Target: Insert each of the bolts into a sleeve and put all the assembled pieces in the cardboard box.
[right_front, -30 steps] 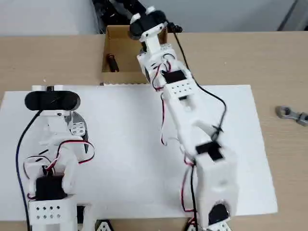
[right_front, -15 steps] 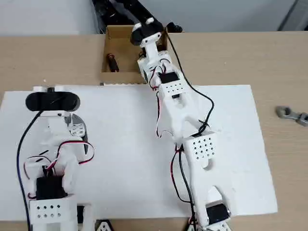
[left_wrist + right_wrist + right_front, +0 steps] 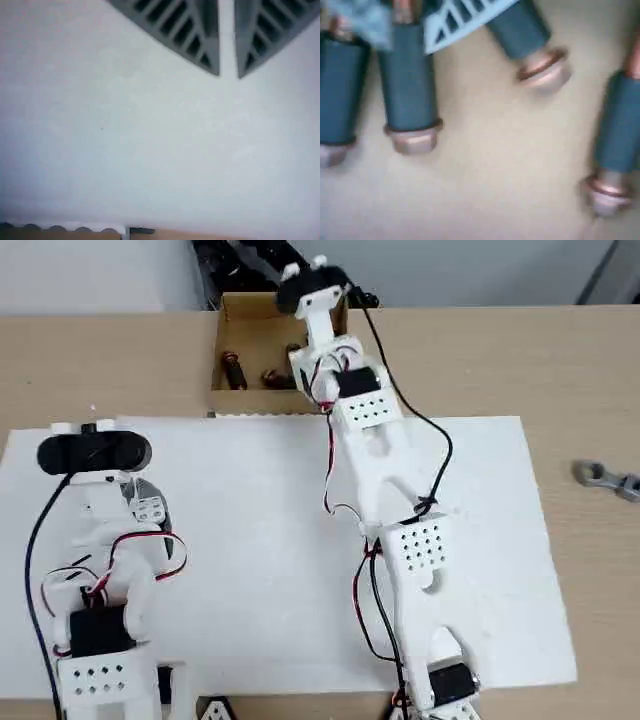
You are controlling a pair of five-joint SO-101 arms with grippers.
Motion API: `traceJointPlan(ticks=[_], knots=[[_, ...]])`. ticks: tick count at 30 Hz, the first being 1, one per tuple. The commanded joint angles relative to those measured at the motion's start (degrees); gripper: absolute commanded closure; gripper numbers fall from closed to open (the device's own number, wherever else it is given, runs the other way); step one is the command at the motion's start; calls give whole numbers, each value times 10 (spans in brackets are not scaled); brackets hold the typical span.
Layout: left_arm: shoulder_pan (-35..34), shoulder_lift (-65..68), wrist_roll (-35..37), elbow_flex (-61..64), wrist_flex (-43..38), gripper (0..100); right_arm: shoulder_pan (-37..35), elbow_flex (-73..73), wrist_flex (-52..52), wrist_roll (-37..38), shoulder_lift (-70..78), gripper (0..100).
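The cardboard box point(image 3: 225, 335) stands at the far edge of the table. In it lie assembled pieces, dark sleeves with copper bolt heads point(image 3: 232, 370) point(image 3: 275, 378). The right arm stretches across the white sheet, its wrist over the box's right side. In the right wrist view my right gripper point(image 3: 410, 17) hangs open just above the box floor, one fingertip point(image 3: 465, 20) over several pieces lying there point(image 3: 410, 85) point(image 3: 525, 35) point(image 3: 620, 130) point(image 3: 340, 95). My left gripper point(image 3: 227, 50) hovers over bare white sheet at the near left point(image 3: 150, 508), fingers shut with nothing between them.
A white sheet point(image 3: 250, 540) covers the middle of the wooden table. A small metal tool point(image 3: 605, 477) lies on the wood at the far right. Dark equipment point(image 3: 240, 260) stands behind the box. The sheet's scalloped edge point(image 3: 65, 229) shows in the left wrist view.
The right arm stretched farther into the box, then its wrist rose a little; a second piece now shows in the box beside it. The left arm shifted slightly left.
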Motion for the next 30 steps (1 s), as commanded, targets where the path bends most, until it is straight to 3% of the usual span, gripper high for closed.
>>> traceJointPlan(ticks=[1,3,9,18,22,30], knots=[[-1,-8,0,-7,1,993,-2,-178,136,-2,-14,995],[-3,-8,0,-7,1,993,0,-258,211,-2,-16,995],[-4,-9,-1,-14,1,993,2,-253,403,15,-114,995],[-3,-9,-1,-10,1,993,37,-228,415,11,-269,995],[-3,-9,-1,-10,1,993,44,-105,419,12,-347,995],[-4,-9,-1,-12,4,993,50,314,408,10,-638,995]])
